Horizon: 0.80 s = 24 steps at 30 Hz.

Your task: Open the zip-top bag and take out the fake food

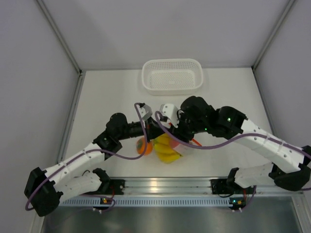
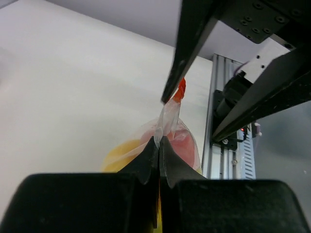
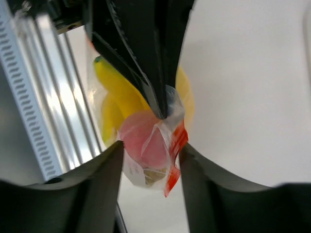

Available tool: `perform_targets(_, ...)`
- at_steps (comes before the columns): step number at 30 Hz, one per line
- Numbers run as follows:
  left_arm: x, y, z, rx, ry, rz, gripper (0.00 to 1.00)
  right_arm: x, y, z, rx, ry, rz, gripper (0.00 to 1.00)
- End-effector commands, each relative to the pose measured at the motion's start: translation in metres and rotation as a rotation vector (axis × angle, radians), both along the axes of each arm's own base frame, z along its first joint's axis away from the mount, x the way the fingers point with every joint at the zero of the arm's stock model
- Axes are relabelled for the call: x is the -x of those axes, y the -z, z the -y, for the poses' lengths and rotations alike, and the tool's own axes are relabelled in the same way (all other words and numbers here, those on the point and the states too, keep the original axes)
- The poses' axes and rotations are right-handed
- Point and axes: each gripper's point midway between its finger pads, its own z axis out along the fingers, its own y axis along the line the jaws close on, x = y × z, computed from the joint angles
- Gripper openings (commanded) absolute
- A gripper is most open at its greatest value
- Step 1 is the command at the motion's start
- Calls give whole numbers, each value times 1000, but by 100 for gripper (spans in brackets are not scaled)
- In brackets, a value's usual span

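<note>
Between the shut jaws of the left gripper (image 2: pixel 159 145): a pinched fold of the zip-top bag (image 2: pixel 167 119), with clear film standing up out of the tips. The grip is on plastic only, not on the contents.

Just past the left tips, further along the same fold: the orange-red zip strip (image 2: pixel 181 90). One finger of the right gripper (image 3: pixel 151 147) ends right at it. Cannot tell whether it is touching or only very close.

Right gripper: jaws apart, one on each side of the bag's top, not clamped on anything. The strip hangs just inside one finger and the film bulges toward the other. The left gripper comes in from the opposite side, and its pinch sits straight ahead of the right gripper's gap.

Fake food, all inside the bag and below both grippers:
- pink peach (image 3: pixel 144 141): directly under the pinch, closest to both sets of tips.
- yellow banana bunches (image 3: pixel 114 85): behind the peach, on the side toward the aluminium rail (image 1: pixel 160 184).
- orange fruit (image 1: pixel 144 147): in the top view, just on the near side of the left gripper.

Bag mouth: cannot tell whether the zip is parted. Cannot tell whether the bag rests on the table (image 1: pixel 107 97) or hangs from the pinch.

White basket (image 1: pixel 172 90): well beyond both grippers, at the far edge of the table, apart from the bag.
</note>
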Motion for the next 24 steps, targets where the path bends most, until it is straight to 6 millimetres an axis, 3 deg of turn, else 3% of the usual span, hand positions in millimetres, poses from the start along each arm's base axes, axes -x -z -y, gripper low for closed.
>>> perform_targets(1, -24, -33, -11, 93, -176, 50, 0, -17, -27, 20, -180, 180, 168, 56)
perform_targets(2, -22, -40, -13, 112, -185, 53, 0, -26, -37, 23, -250, 251, 212, 67)
perform_targets(3, -22, -46, -15, 125, -190, 59, 0, -31, -55, 49, -335, 389, 260, 72)
perform_targets(4, -22, -51, -17, 135, -202, 60, 0, -33, -37, 61, -333, 454, 265, 76)
perform_targets(5, -22, -58, -20, 148, -216, 63, 0, -38, -48, 68, -427, 524, 291, 88)
perform_targets(6, -21, -64, -21, 152, -219, 63, 0, -32, -62, 87, -554, 601, 278, 91)
perform_targets(7, -20, -70, -23, 156, -217, 67, 0, -34, -42, 95, -559, 653, 278, 93)
perform_targets(8, -20, -74, -24, 157, -225, 67, 0, -33, -44, 99, -627, 678, 272, 98)
perform_targets(12, -27, -104, -31, 182, -286, 71, 0, -29, -27, 116, -785, 816, 191, 97)
perform_targets(14, -30, -114, -35, 198, -319, 55, 0, -32, -16, 123, -854, 884, 173, 95)
perform_targets(15, -35, -125, -39, 220, -360, 53, 0, -35, -25, 130, -947, 927, 175, 95)
perform_targets(16, -37, -131, -42, 235, -381, 47, 0, -39, -10, 133, -952, 981, 168, 96)
perform_targets(19, -43, -150, -51, 284, -441, 13, 0, -47, -3, 146, -1011, 1108, 161, 97)
perform_targets(21, -43, -160, -52, 301, -449, -12, 0, -48, -4, 144, -1048, 1125, 130, 97)
perform_targets(24, -38, -176, -53, 337, -430, -22, 0, -46, -11, 127, -1086, 1056, 81, 98)
